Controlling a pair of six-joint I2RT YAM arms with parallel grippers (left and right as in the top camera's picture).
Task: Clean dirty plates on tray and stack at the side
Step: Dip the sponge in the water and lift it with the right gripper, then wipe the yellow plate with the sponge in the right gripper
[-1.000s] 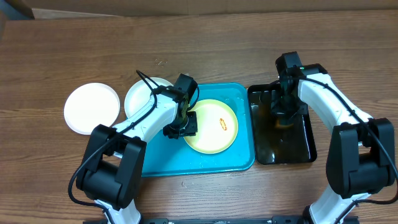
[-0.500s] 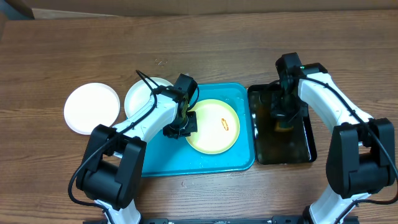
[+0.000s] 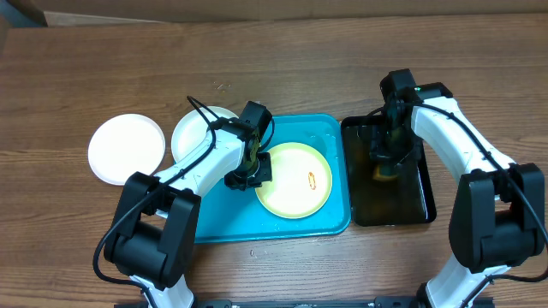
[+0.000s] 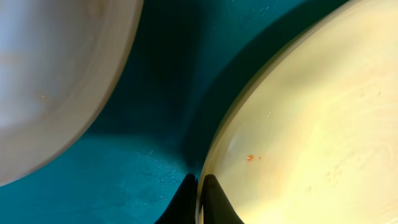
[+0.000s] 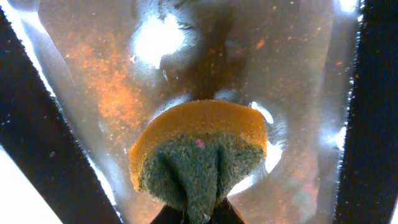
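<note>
Tray (image 3: 257, 224) was turquoise; yellow-green plate (image 3: 287, 188) had an orange-red smear (image 3: 312, 179). Other two plates (image 3: 127, 147) (image 3: 193, 137) were white. Sponge (image 5: 199, 155) was orange over dark green; small tray (image 3: 398, 205) black.

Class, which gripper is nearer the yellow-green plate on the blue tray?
Left. The left gripper has its jaws pinching the left rim of the yellow-green plate; the right gripper is off to that plate's right, over the black tray, holding a sponge.

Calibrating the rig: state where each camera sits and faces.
Overhead: above the table, facing down on turquoise tray, black tray, white plates; both arms show.
Left wrist: on left arm, facing down at yellow-green plate, rim pinched by left gripper.
Right wrist: on right arm, facing down into black tray; right gripper holds sponge.
Shared: that plate, overhead and left wrist.
</note>
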